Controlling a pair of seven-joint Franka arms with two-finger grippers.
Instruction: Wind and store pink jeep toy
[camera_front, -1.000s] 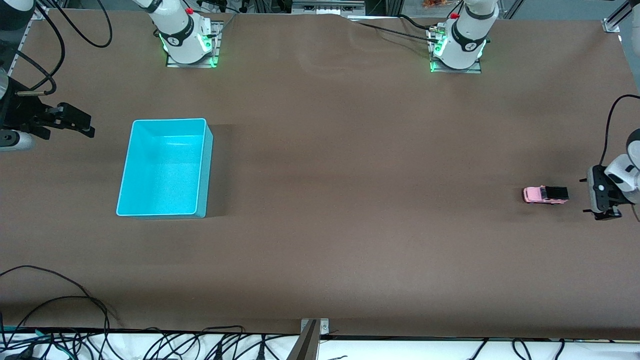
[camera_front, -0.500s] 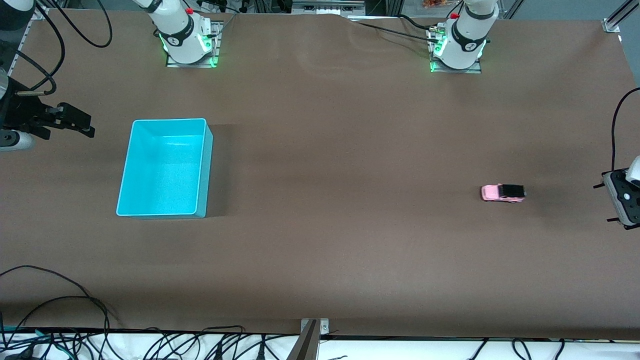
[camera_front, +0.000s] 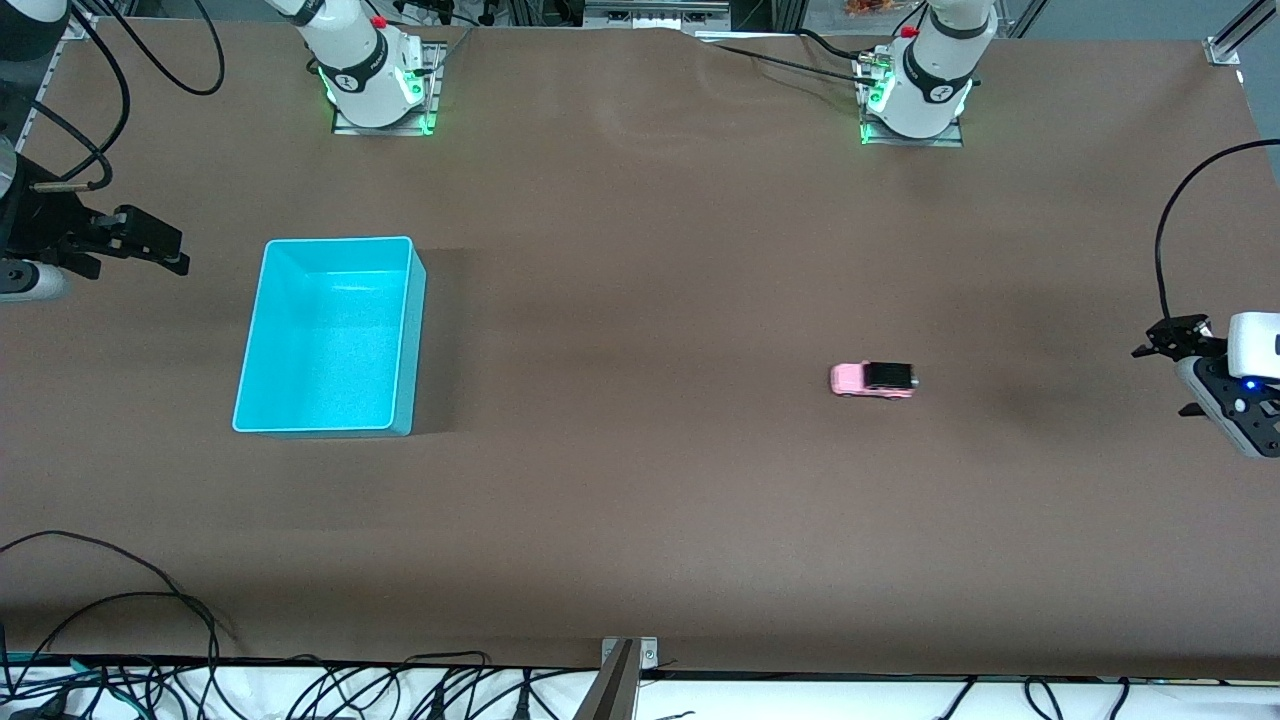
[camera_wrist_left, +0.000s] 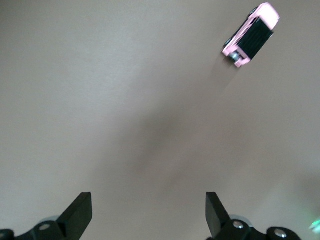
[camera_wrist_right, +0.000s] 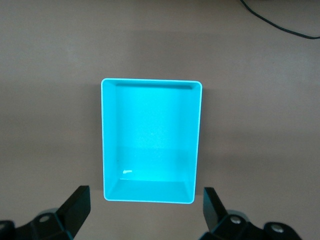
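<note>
Pink jeep toy (camera_front: 872, 380), tiny and black-roofed, is sitting loose on the brown table (camera_front: 640, 300) well apart from the empty turquoise plastic bin (camera_front: 330, 335), so you are looking at storing not yet done, while in the wrist views the left gripper (camera_wrist_left: 149, 215) and the right gripper (camera_wrist_right: 145, 210) are both hanging with fingers spread, holding nothing.

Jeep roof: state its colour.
Black, on the pink jeep; the left wrist view shows it best.

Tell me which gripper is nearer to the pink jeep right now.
Left. The left gripper hangs open toward its end of the table from the pink jeep; the right gripper waits open past the turquoise bin.
</note>
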